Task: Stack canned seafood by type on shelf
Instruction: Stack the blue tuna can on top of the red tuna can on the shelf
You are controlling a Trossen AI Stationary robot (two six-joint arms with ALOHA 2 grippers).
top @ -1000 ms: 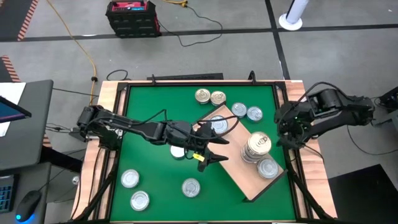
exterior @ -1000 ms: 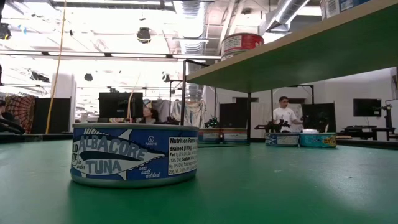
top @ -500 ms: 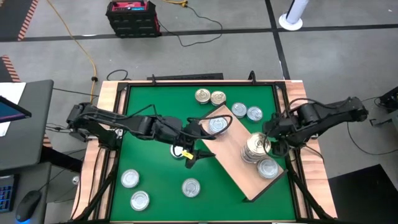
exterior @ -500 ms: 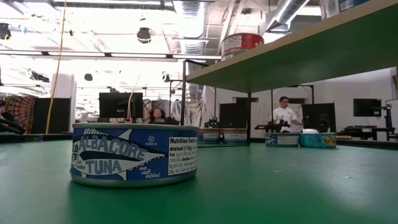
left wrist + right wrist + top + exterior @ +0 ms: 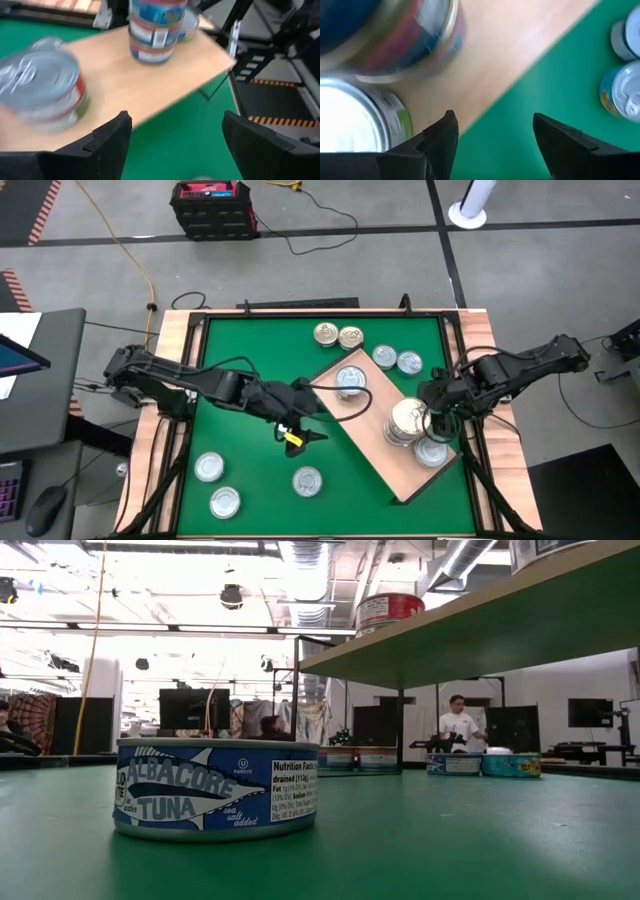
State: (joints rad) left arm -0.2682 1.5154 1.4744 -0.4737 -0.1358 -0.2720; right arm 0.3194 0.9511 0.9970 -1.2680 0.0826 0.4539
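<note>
The shelf (image 5: 375, 430) is a light-wood board standing slantwise on the green mat's right half. On it are one canned seafood tin (image 5: 350, 380), a stack of tins (image 5: 405, 420) and another tin (image 5: 432, 450). More tins lie on the mat at the far side (image 5: 337, 335) and near left (image 5: 208, 467). My left gripper (image 5: 302, 436) hangs open over the mat left of the shelf; its wrist view (image 5: 175, 145) faces the red-labelled tin (image 5: 45, 85). My right gripper (image 5: 437, 415) is open just right of the stack, with nothing between its fingers (image 5: 495, 145).
A blue tuna tin (image 5: 215, 790) stands close to the low camera. Two tins (image 5: 396, 359) sit on the mat beyond the shelf's far end, and one (image 5: 307, 479) near the front. A wood-slat rim (image 5: 180, 330) frames the mat. Cables trail over both arms.
My left gripper has drawn back from the shelf toward the table's left edge and tipped up, staying open. My right gripper has come from the right rim down and toward the stack on the shelf, rolling a little, still open.
</note>
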